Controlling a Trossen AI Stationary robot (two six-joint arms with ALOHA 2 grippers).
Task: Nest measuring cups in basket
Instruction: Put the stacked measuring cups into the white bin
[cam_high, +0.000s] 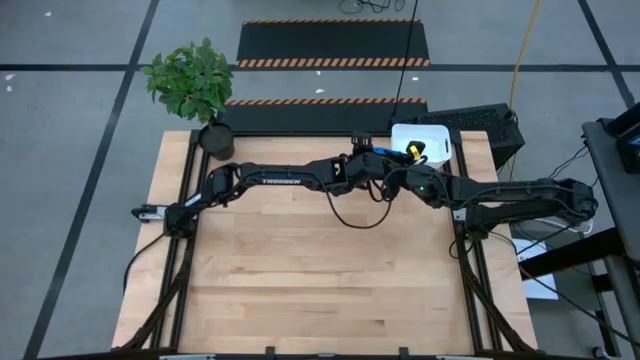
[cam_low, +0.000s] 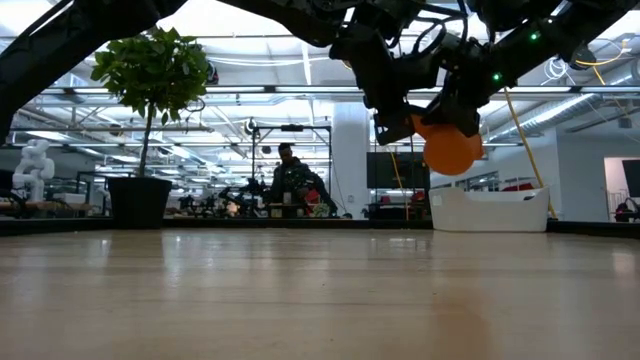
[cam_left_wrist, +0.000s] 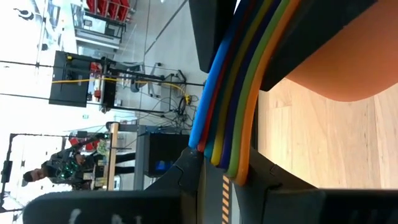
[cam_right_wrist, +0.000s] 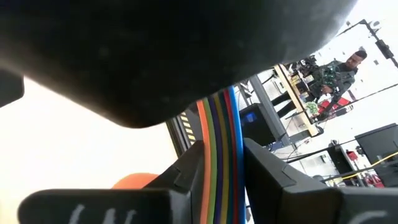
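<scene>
A potted plant (cam_high: 192, 85) stands at the desk's (cam_high: 320, 290) far left corner. From the left side, the left arm reaches across the far half of the desk, and its gripper (cam_high: 368, 150) hangs in the air near the middle of the far edge. Just right of it the right gripper (cam_high: 398, 178) meets it, coming from the right side. An orange cup (cam_low: 449, 148) hangs between the two, well above the desk. The left fingers look pressed onto it. I cannot tell whether the right fingers are pinching it or merely close by. Further right, the white basket (cam_high: 438, 135) sits at the far right corner. Beyond the desk a person (cam_low: 290, 180) stands in the room.
</scene>
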